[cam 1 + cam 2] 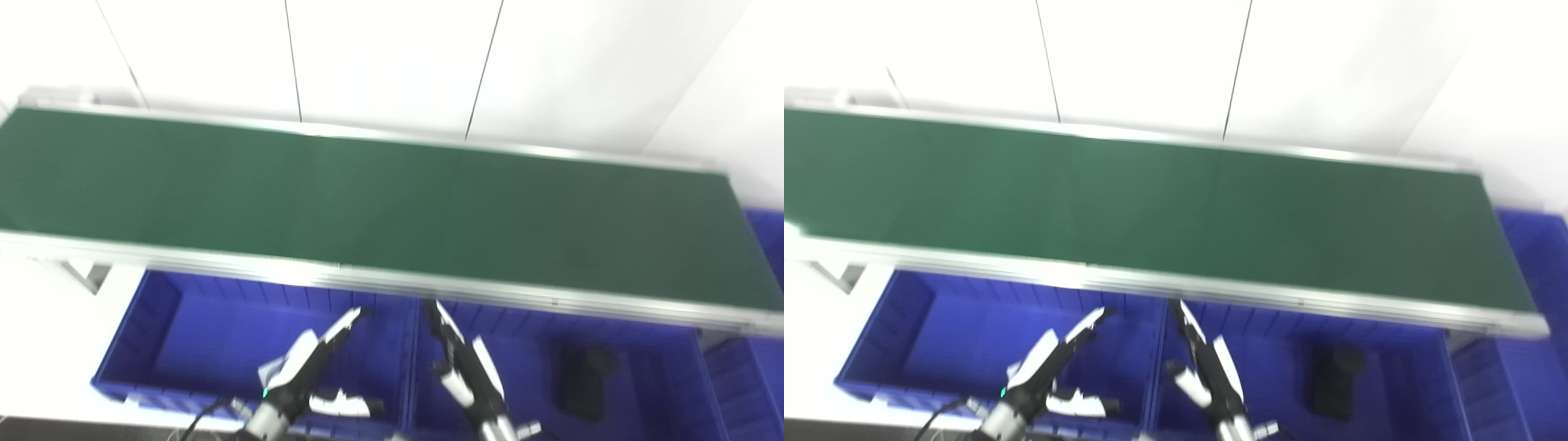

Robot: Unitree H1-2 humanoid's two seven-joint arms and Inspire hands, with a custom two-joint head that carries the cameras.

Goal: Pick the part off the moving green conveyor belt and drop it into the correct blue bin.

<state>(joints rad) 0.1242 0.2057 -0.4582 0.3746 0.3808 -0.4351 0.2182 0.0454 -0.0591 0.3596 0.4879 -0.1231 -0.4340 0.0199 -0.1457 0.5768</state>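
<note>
belt: the green conveyor belt (380, 208) runs corner to corner across the view, and honestly I can't spot any part riding on it right now, it's bare green as far as the blur lets me see

left hand (312, 367): hangs just below the belt's near rail, over the left blue bin (153, 343), fingers spread with the thumb stuck out sideways, holding nothing

right hand (462, 361): right beside the left one, also under the near rail, over the right blue bin (661, 392), fingers stretched out straight toward the belt, empty too

why they sit there: my guess is both are parked at the belt edge so either can grab whatever rolls by

left bin contents: one white part, partly hidden behind the left hand

right bin contents: one dark part (582, 380) lying on the floor, off to the right of the right hand, too blurry to say what it is

third bin (765, 245): just past the belt's right end, contents not visible
</note>
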